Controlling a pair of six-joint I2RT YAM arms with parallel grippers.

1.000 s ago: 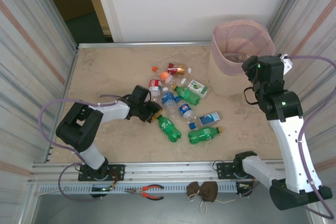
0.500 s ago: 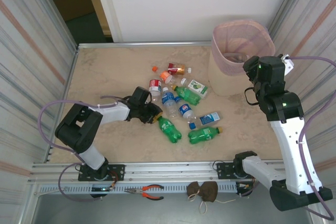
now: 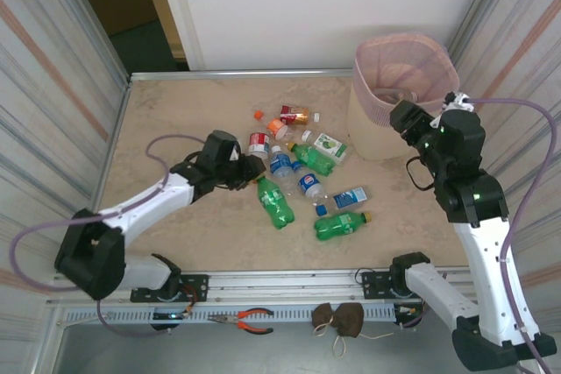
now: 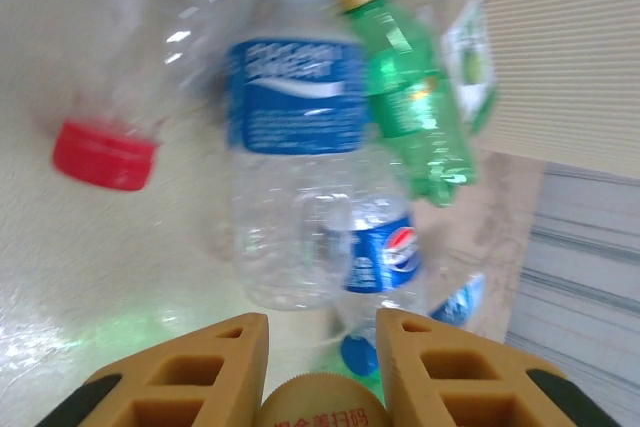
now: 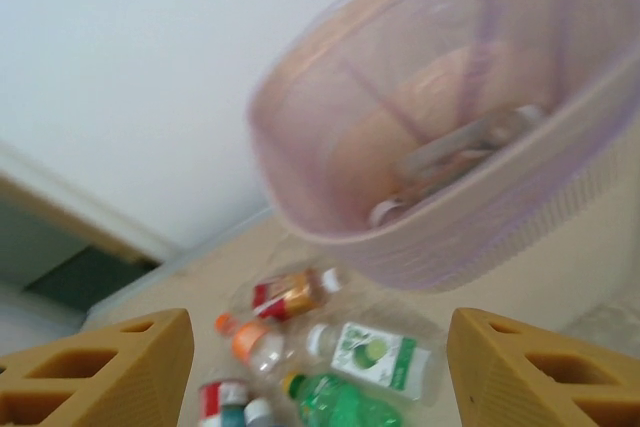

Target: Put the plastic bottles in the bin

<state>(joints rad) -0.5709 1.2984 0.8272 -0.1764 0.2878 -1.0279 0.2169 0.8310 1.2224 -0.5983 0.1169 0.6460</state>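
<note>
In the top external view, the left end effector (image 3: 248,178) is pressed together on the neck end of a green plastic bottle with a brown cap (image 3: 273,203). This bottle sits at the near left of a cluster of small plastic bottles on the beige desk (image 3: 175,111); whether its body is clear of the desk cannot be told. The tall pale pink latticed plastic bin (image 3: 372,107) stands in the far right corner, well apart from that grip, and the right end effector (image 3: 401,115) hovers just beside its near rim. The carry would probably cross the whole cluster, so a bottle hanging low could scatter its neighbours. The two arms could also meet at the bin, and a low approach could knock its rim. In the left wrist view, the left end effector (image 4: 322,387) pinches only the brown cap (image 4: 322,409), and a clear plastic bottle with a blue label and white cap (image 4: 290,147) lies close ahead. So small and round a hold may let the bottle swing or twist free on the way. In the right wrist view, the right end effector (image 5: 320,322) is spread and empty, facing the bin (image 5: 450,247). If it lingers there it narrows the way in.
</note>
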